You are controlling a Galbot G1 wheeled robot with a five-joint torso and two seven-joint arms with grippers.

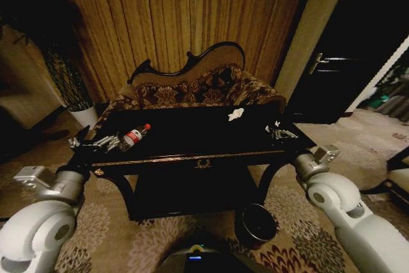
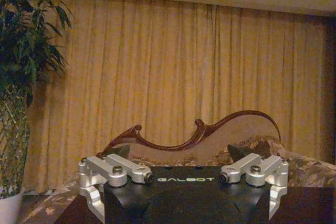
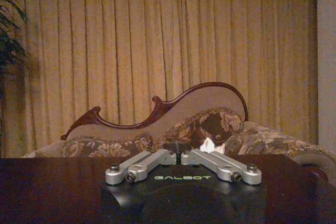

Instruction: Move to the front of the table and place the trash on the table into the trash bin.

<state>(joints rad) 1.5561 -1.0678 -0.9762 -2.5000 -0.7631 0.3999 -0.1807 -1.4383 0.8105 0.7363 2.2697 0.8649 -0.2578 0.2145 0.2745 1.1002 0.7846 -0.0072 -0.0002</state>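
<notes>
Table: I sit square before its gold-trimmed front edge; the glossy black tabletop runs across my head view, with a lower shelf beneath.
Bottle: it lies on its side near the tabletop's left edge, red cap towards the rear.
Paper: one crumpled white scrap rests close to the rear edge, right of middle; a smaller white bit lies near the right edge, just beside my right gripper.
Bin: it stands on the carpet below the table's front right leg, dark inside.
Left gripper: I hold it over the tabletop's left edge, just beside the bottle and not touching it; in the left wrist view its fingers stand spread wide, nothing between them.
Right gripper: it hovers over the tabletop's right edge; in the right wrist view its fingers are pressed together and empty.
Sofa: floral, with a curved dark frame, right behind the table.
</notes>
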